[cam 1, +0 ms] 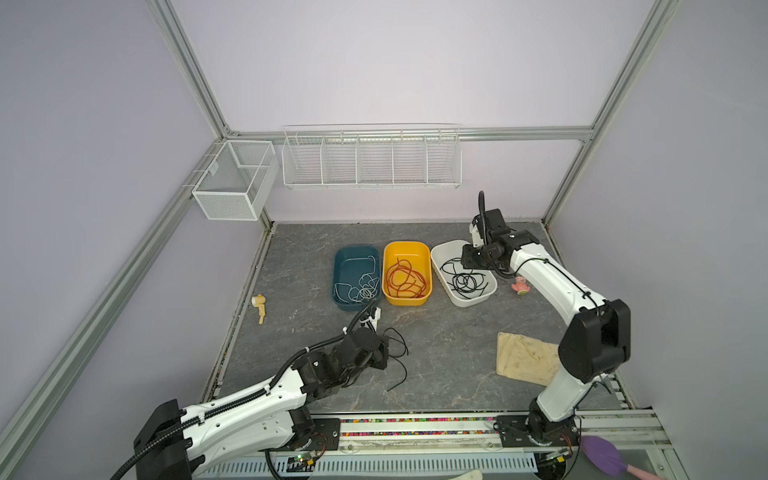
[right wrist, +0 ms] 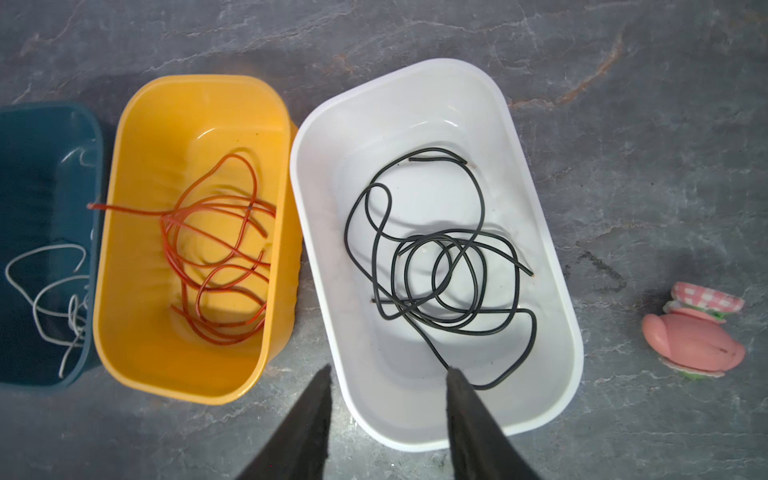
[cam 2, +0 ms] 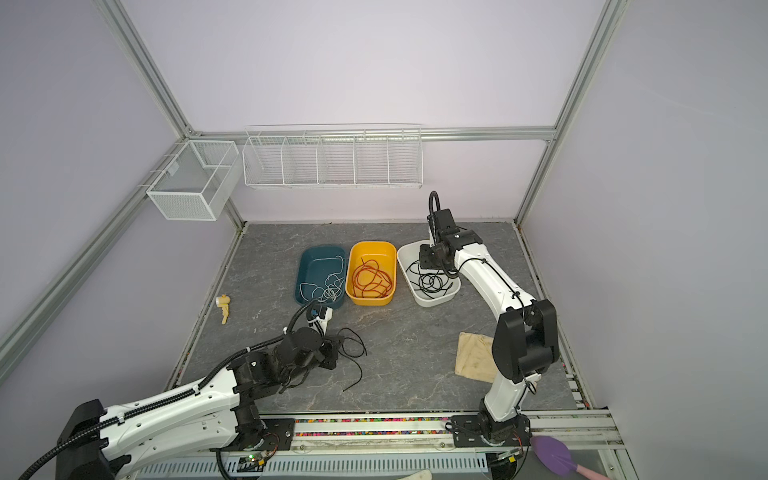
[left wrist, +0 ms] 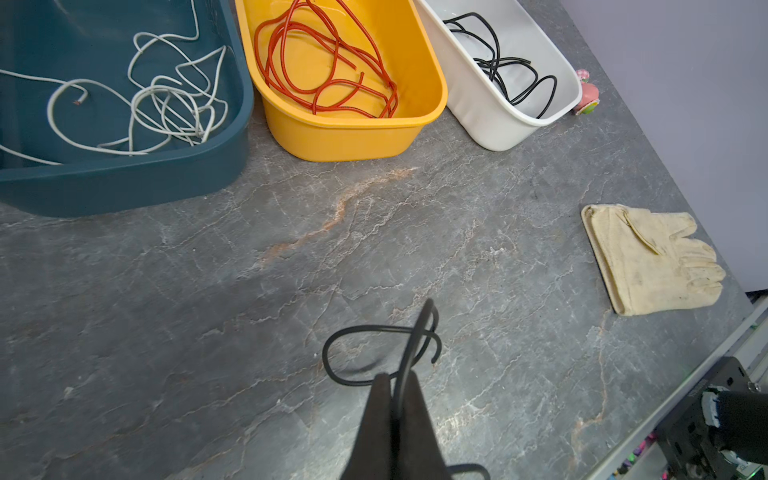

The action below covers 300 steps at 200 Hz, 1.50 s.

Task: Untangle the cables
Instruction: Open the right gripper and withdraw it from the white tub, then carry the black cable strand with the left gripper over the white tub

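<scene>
Three bins stand in a row at the back. White cables (cam 1: 361, 286) lie in the teal bin (cam 1: 337, 266), red-orange cables (cam 1: 405, 280) in the yellow bin (cam 1: 406, 246), and black cables (right wrist: 440, 239) in the white bin (right wrist: 419, 64). My right gripper (right wrist: 390, 370) hangs open over the white bin's near end, nothing between its fingers; one fingertip (right wrist: 455, 374) is just above a black strand. My left gripper (left wrist: 397, 376) is shut on another black cable (left wrist: 417, 332), whose loops trail onto the table (cam 1: 399, 357) in front of the bins.
A cream glove (cam 1: 525, 359) lies on the table's right side. A pink toy (right wrist: 692, 336) sits right of the white bin. A yellow toy (cam 1: 259, 307) lies on the table at left. Wire baskets (cam 1: 370, 158) hang on the back wall.
</scene>
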### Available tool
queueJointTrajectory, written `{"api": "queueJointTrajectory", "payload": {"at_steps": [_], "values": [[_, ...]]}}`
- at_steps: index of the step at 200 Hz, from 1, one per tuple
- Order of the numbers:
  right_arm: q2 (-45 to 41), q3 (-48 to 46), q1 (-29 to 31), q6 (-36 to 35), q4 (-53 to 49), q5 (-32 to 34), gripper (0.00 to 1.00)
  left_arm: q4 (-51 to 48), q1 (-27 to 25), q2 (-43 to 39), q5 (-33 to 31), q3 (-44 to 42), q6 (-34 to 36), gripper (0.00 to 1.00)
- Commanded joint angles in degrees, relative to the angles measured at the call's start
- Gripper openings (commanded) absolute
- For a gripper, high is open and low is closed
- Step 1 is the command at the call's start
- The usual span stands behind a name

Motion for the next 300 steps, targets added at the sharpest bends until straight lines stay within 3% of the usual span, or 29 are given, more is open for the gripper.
{"api": "queueJointTrajectory", "payload": {"at_steps": [1, 32, 67, 108, 232, 300], "values": [[-5.35, -3.7, 1.01, -0.95, -0.9, -2.01, 0.63, -1.45, -0.29, -1.42, -1.21, 0.12, 0.92, 0.0], [-15.17, -9.82, 3.07, -1.14, -1.07, -1.24, 0.87, -2.4, -0.28, -1.99, -1.39, 0.71, 1.49, 0.0], [-24.98, -14.68, 4.35, -1.74, -3.35, -3.43, 1.0, -3.6, -0.29, -1.46, -0.53, 1.82, 2.69, 0.0], [-32.25, -18.59, 4.66, -2.58, -8.52, -5.94, 0.88, -7.04, -0.27, -2.02, -0.59, 4.84, 4.63, 0.0], [-54.42, -36.12, 5.34, -0.95, -9.35, -3.66, 0.88, -17.92, -0.29, 2.33, -0.17, 22.32, 10.4, 0.0], [-54.96, -36.57, 6.91, -0.6, -9.57, -3.53, 0.88, -18.74, -0.29, 10.41, -0.07, 33.4, 14.94, 0.0]]}}
